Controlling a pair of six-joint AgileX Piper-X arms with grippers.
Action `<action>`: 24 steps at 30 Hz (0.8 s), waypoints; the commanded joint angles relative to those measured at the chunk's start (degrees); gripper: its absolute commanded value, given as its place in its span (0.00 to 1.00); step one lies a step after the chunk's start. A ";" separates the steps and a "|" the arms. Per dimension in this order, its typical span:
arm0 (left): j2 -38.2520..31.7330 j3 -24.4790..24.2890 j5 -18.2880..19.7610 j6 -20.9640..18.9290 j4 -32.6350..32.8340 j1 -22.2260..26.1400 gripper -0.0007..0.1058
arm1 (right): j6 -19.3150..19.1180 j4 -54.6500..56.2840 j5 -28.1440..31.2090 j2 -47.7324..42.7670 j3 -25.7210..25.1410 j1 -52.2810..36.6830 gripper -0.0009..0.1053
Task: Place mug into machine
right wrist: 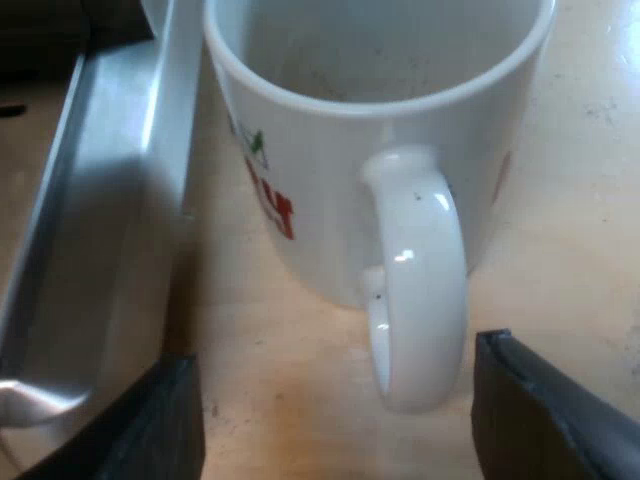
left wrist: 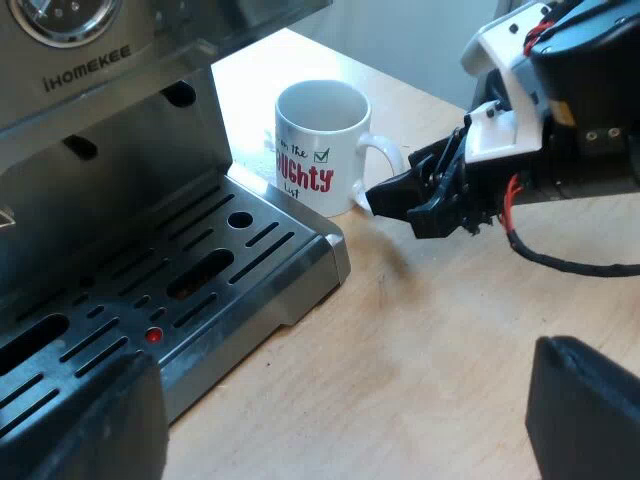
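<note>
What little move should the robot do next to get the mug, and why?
Probably shut the right gripper on the mug's handle. Its open fingers sit either side of it, and the mug stands on the table beside the drip tray, not on it.

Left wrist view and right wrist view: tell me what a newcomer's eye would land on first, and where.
The white mug with red and green lettering stands upright on the wooden table, beside the corner of the espresso machine's slotted drip tray, not on it. The right gripper is open at the mug's handle, one black finger on each side.
</note>
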 commanded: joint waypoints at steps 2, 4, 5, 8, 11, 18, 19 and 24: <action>-0.26 -0.37 -0.04 -0.91 -0.56 -0.28 0.70 | -0.27 -2.04 0.30 1.34 -0.29 -1.38 0.57; -0.26 -0.37 -0.04 -0.91 -0.56 -0.28 0.70 | -0.27 -2.83 0.16 1.97 -0.29 -2.29 0.57; -0.26 -0.37 -0.04 -0.91 -0.56 -0.28 0.70 | -0.27 -3.45 -0.16 2.23 -0.29 -2.79 0.57; -0.26 -0.37 -0.04 -0.91 -0.56 -0.28 0.70 | -1.57 -5.15 -2.04 3.11 -0.42 -3.79 0.57; -0.26 -0.37 -0.04 -0.91 -0.56 -0.28 0.70 | -2.47 -6.22 -2.78 4.59 -0.78 -3.91 0.57; -0.26 -0.37 -0.04 -0.91 -0.56 -0.28 0.70 | -2.85 -6.18 -2.74 8.33 -3.69 -3.91 0.57; -0.26 -0.37 -0.04 -0.91 -0.56 -0.28 0.70 | -2.85 -6.18 -2.74 8.49 -3.82 -3.91 0.57; -0.26 -0.27 -0.04 -0.91 -0.56 -0.28 0.70 | -2.85 -6.18 -2.74 9.13 -4.59 -3.91 0.38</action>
